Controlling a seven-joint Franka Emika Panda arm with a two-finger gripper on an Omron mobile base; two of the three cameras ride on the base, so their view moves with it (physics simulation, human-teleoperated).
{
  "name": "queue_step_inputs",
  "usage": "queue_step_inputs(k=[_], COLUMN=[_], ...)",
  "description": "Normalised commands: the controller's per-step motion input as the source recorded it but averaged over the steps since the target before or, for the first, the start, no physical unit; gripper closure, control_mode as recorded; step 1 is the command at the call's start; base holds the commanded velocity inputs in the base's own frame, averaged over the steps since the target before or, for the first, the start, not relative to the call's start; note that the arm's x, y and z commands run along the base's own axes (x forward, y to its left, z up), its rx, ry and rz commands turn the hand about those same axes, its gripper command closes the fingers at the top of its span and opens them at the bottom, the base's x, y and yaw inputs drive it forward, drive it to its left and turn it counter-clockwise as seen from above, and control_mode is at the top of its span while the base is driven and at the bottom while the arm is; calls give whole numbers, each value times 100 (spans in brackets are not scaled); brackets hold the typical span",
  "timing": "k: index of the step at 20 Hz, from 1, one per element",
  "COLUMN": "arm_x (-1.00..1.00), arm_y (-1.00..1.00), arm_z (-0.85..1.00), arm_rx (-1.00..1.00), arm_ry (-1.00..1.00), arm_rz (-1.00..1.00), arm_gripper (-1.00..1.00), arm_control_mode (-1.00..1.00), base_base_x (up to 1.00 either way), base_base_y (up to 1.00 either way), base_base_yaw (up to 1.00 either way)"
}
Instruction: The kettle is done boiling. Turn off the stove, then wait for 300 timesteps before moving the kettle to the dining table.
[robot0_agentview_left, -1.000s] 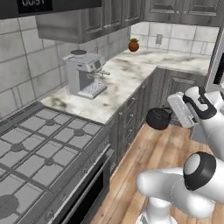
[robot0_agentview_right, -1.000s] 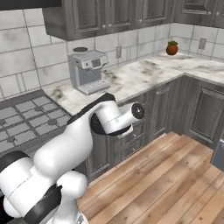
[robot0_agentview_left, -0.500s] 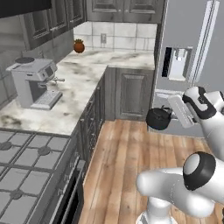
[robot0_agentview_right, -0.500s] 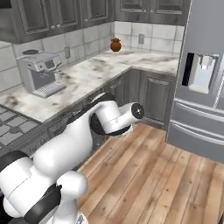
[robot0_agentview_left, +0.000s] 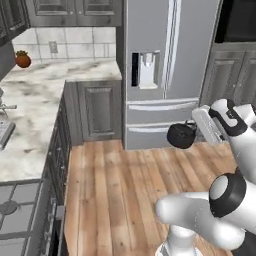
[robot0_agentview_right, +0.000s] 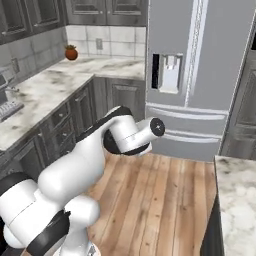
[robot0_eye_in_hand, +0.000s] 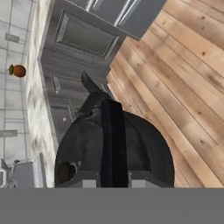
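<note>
Black and squat, the kettle (robot0_agentview_left: 181, 136) hangs in mid-air above the wooden floor (robot0_agentview_left: 115, 185), carried in front of the steel fridge (robot0_agentview_left: 167, 70). The gripper (robot0_agentview_left: 196, 131) is clamped narrowly on its arched handle (robot0_eye_in_hand: 113, 144), which the hand view shows running over the lid between the fingers. A corner of the stove (robot0_agentview_left: 20, 220) sits low on the left, beside the marble counter (robot0_agentview_left: 35, 110) holding a small reddish pot (robot0_agentview_left: 22, 59).

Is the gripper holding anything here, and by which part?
Yes: the gripper is shut on the kettle, holding it by its arched handle over the wood floor.
</note>
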Motion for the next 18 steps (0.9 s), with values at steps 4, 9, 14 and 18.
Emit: queue_step_inputs(k=[4,9,14,18], arm_x=[0,0,0,0], arm_y=[0,0,0,0], arm_z=[0,0,0,0], arm_rx=[0,0,0,0], arm_ry=[0,0,0,0], arm_rz=[0,0,0,0], arm_gripper=[100,100,100,100], arm_control_mode=[100,100,100,100], base_base_x=[7,32,48,53], base_base_y=[31,47,59,64], base_base_yaw=[-52,-52,-50,-47])
